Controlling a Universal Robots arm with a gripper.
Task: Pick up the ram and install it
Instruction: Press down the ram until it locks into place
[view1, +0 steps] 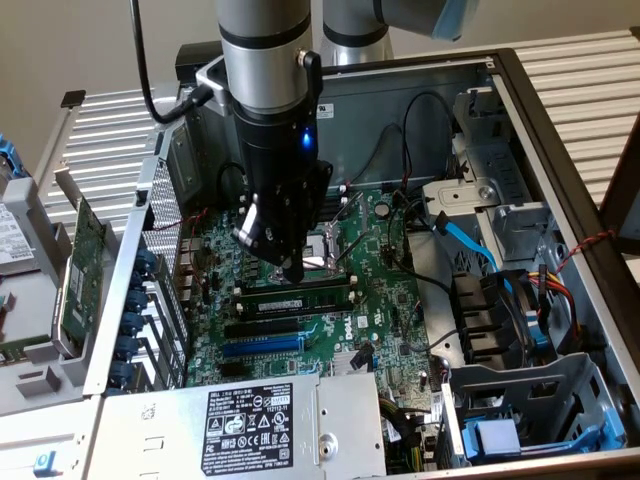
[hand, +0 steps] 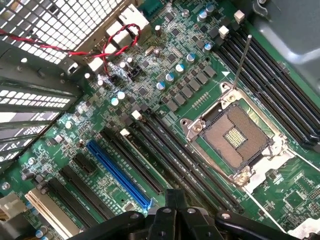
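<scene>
The gripper (view1: 292, 268) is seen w/ its fingers closed together and nothing held between them; it is poised tip-down near the middle of the motherboard (view1: 395, 300), at the edge of the CPU socket (view1: 325, 250) that faces the PSU (view1: 240, 420); the ram (view1: 310, 297) is found directly under the tip, standing on edge in a memory slot that runs along the board betw. the socket and the black and blue expansion slots (view1: 260, 345); it looks already in its slot, though whether it is fully seated, or touched by the fingertips, cannot be told. In the wrist view the gripper (hand: 175, 202) is looked past onto the long black slots beside the open socket (hand: 235, 135). As to handling, the stick is judged light, thin and stiff along its length but brittle if twisted; chips and contact edge are best left untouched; hold is best taken on the two flat faces near mid-length, or pressure applied straight down on the top edge, approx. centred, so that neither end is tipped; a smooth board face may be expected to slip in a weak pinch.
</scene>
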